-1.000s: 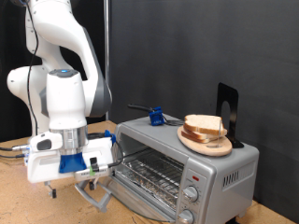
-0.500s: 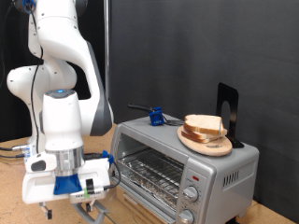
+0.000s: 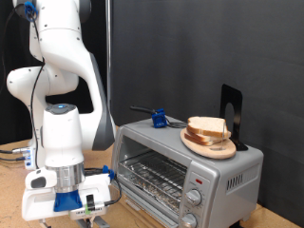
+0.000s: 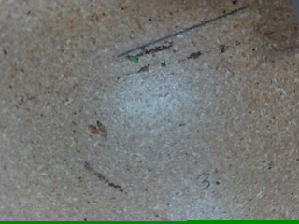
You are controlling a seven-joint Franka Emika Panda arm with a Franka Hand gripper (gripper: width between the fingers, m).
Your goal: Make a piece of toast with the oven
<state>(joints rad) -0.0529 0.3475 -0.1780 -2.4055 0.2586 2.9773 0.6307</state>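
Exterior view: claw [image 3: 92,221] beside oven [image 3: 186,171]

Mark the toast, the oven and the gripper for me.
toast [image 3: 208,126], exterior view, pale face of the top slice.
oven [image 3: 224,167], exterior view, bare silver top left of the toast.
gripper [image 3: 68,201], exterior view, white hand body; fingertips cut off at the frame bottom.

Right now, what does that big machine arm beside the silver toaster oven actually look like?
The arm is glossy white, built of rounded, bulging segments with dark grey joint rings. A thin black cable runs down its side. Its gripper end is a boxy white block with bright blue parts and a small green spot. The fingertips are cut off at the exterior view's bottom.
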